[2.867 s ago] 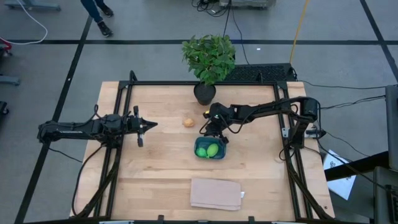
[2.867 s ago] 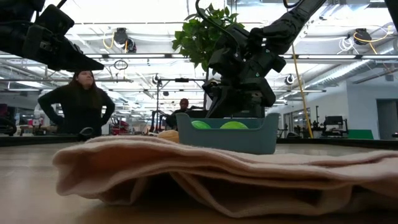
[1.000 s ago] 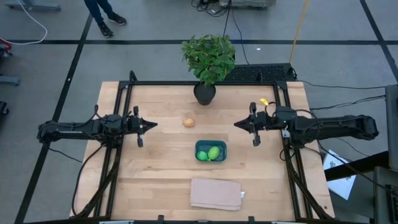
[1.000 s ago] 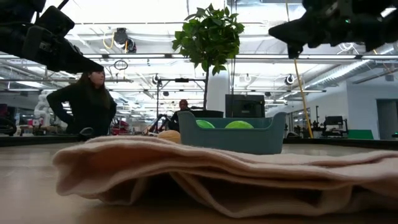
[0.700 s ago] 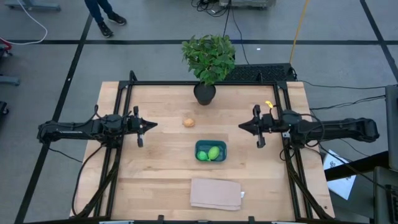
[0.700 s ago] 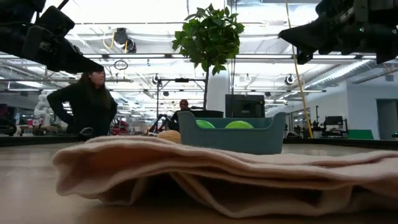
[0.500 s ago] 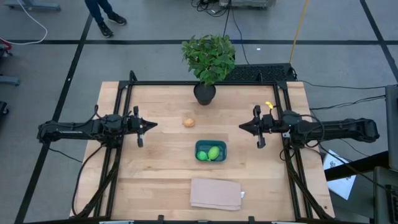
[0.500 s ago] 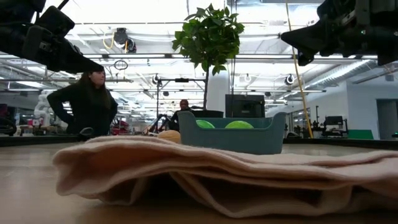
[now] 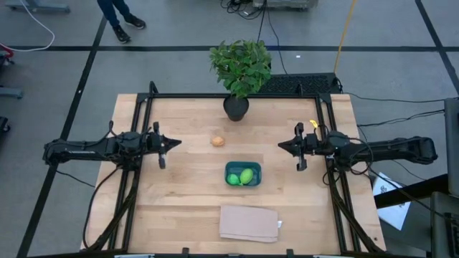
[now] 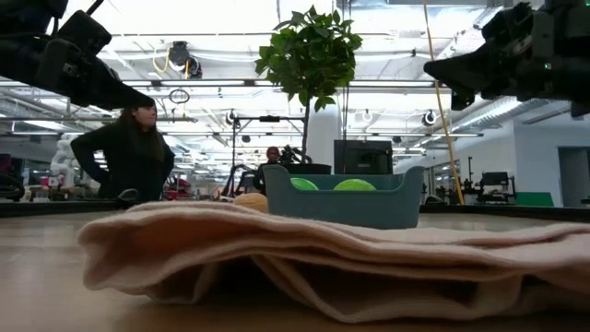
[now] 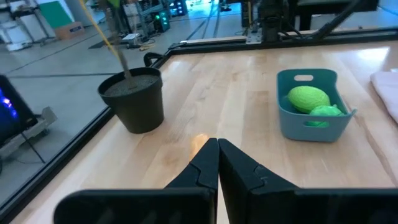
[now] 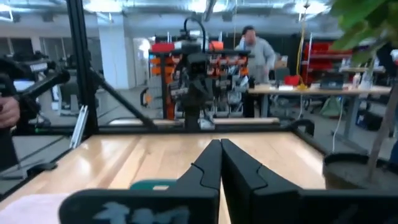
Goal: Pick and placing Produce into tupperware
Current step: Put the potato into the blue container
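The teal tupperware [image 9: 243, 174] is sitting near the middle of the wooden table [image 9: 179, 193], and two bright green pieces of produce [image 9: 242, 175] are lying inside it, side by side and touching; from the left wrist view the same green pieces [image 11: 309, 99] are filling much of the container [image 11: 311, 122]. The third piece, the orange-tan produce [image 9: 217, 141], is resting on the bare wood outside the container, between it and the potted plant [image 9: 240, 66] standing at the table's far edge. A folded tan cloth [image 9: 248, 222] is lying flat at the near edge, well apart from the container, and in the low view it is filling the foreground [image 10: 304, 254] in front of the tupperware [image 10: 337, 205]. The left gripper [image 9: 174, 143] is hanging over the table's left side with its fingers pressed together and nothing between them. The right gripper [image 9: 282, 146] is hovering over the right side, pointing toward the centre, its fingers likewise closed on nothing. Beyond the table, a person in dark clothing [image 10: 123, 153] is standing in the room.
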`<state>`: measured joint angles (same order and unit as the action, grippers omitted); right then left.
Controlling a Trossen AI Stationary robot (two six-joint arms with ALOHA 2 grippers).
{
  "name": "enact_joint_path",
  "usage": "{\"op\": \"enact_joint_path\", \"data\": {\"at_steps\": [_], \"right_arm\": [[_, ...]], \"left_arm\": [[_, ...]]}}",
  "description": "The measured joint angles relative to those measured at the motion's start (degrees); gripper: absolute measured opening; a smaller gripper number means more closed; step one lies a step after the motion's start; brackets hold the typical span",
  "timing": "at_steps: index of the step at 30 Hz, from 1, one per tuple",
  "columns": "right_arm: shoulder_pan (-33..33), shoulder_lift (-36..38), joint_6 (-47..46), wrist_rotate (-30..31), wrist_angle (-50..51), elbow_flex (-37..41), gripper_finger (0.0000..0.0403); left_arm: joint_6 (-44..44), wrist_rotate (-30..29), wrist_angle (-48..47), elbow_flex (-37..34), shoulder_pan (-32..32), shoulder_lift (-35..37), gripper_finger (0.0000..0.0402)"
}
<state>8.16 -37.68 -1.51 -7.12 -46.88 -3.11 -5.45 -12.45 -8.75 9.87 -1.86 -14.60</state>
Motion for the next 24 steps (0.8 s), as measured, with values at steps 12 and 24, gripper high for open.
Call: {"op": "enact_joint_path", "data": {"at_steps": [12, 24], "right_arm": [[0.0, 0.05, 0.12, -0.12, -0.45, 0.87, 0.0], [0.0, 0.07, -0.63, -0.23, -0.47, 0.98, 0.0]], "left_arm": [[2.18, -1.18, -0.07, 0.0, 0.0, -0.01, 0.0015], [1.72, -1.74, -0.07, 0.0, 0.01, -0.01, 0.0015]]}}
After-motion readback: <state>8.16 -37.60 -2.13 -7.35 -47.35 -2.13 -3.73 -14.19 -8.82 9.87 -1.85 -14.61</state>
